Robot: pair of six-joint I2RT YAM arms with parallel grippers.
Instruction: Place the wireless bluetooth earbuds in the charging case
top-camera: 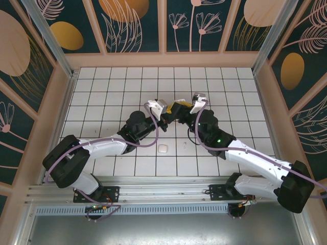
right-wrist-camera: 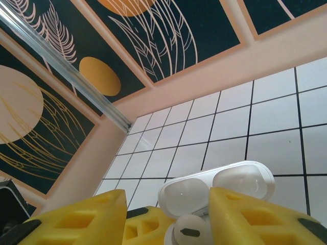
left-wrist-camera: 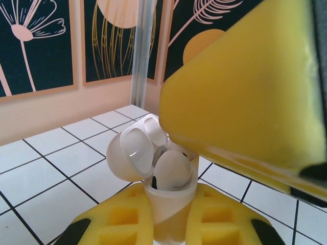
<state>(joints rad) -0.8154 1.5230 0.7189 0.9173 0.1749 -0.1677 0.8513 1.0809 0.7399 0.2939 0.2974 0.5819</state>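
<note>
Top view: on the glossy tiled surface, a rounded white spare case lies near the arms. Left wrist: the ribbed yellow left claw pinches the smooth charging case, whose lid is up with a glossy earbud seated inside. Right wrist: the right claw is spread around the earbud.

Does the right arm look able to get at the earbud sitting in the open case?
Probably yes: the earbud sits exposed in the open case, lid flipped back, and the right tool has a finger on either side of it.
</note>
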